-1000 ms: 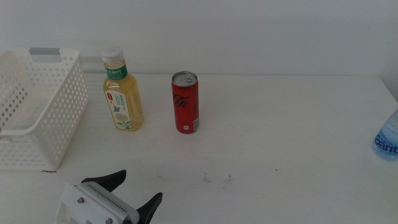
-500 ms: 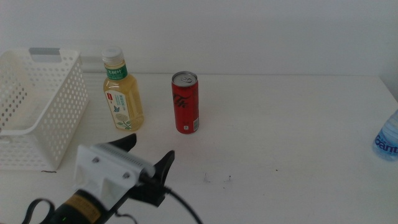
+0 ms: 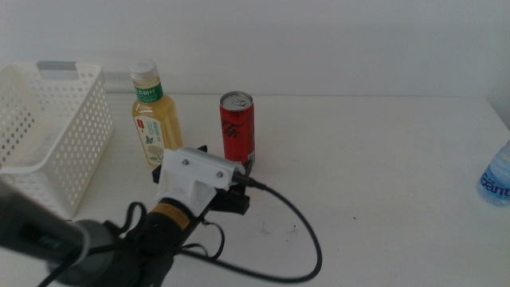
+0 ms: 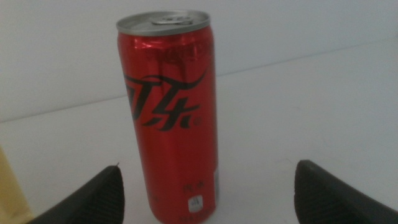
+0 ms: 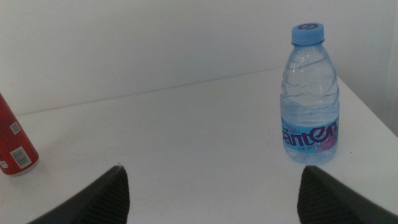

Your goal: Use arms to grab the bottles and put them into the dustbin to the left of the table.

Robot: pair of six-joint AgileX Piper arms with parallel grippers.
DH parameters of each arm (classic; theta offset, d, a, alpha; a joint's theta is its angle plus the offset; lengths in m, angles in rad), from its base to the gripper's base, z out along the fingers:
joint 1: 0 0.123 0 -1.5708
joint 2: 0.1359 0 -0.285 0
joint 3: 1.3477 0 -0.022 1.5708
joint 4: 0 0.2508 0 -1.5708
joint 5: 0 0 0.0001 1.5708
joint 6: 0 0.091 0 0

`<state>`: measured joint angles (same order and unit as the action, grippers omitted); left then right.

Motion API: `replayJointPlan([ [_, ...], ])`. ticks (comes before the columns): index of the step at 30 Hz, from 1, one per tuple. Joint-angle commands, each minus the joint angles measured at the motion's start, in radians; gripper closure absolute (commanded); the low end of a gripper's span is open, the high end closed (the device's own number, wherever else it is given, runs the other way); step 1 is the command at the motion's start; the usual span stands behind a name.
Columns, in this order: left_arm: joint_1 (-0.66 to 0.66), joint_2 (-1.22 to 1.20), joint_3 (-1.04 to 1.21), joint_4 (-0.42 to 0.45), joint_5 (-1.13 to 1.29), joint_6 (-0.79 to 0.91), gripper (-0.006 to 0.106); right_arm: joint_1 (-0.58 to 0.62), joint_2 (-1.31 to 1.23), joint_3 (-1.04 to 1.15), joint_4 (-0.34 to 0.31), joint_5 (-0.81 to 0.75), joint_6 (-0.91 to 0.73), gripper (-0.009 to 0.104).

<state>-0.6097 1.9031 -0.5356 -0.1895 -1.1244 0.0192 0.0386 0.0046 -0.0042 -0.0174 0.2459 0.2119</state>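
The slim red can [image 3: 237,127] stands upright mid-table and fills the left wrist view [image 4: 171,112]. My left gripper [image 3: 225,159] is just short of the can, open, and not touching it [image 4: 208,167]. The yellow tea bottle [image 3: 157,119] stands just left of the can. The small clear water bottle [image 3: 496,177] stands at the table's right edge and shows in the right wrist view [image 5: 309,93]. My right gripper [image 5: 211,171] is open and empty, some way short of the water bottle, and is out of the middle view. The white dustbin basket [image 3: 48,135] is at the far left.
The left arm's body and its black cable [image 3: 303,239] lie across the front left of the white table [image 3: 374,159]. The tea bottle stands close to the left jaw's side. The table's right edge runs beside the water bottle. A white wall lies behind.
The left arm has come up from the bottom edge and forward to the right, so its open jaws are now just short of the red can. The bottles and the basket have not moved.
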Motion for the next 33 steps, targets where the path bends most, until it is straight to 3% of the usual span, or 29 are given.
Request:
replayJointPlan([
  [1, 0.003, 0.048, -0.054, -0.029, -0.034, -0.019, 0.007, -0.009, -0.005, 0.004, -0.003, -0.009, -0.003, 0.009],
  [7, 0.004, 0.139, -0.186, -0.062, 0.022, -0.019, 0.007, -0.009, -0.005, 0.004, -0.003, -0.009, -0.003, 0.009],
  [24, 0.07, 0.323, -0.483, -0.054, 0.19, 0.029, 0.009, -0.009, -0.005, 0.004, -0.003, -0.009, -0.003, 0.009],
  [27, 0.07, 0.326, -0.497, -0.052, 0.236, 0.029, 0.022, -0.009, -0.005, 0.004, -0.003, -0.009, -0.003, 0.009],
  [33, 0.07, 0.244, -0.484, -0.052, 0.305, 0.04, 0.068, -0.009, -0.005, 0.004, -0.003, -0.009, -0.003, 0.009],
])
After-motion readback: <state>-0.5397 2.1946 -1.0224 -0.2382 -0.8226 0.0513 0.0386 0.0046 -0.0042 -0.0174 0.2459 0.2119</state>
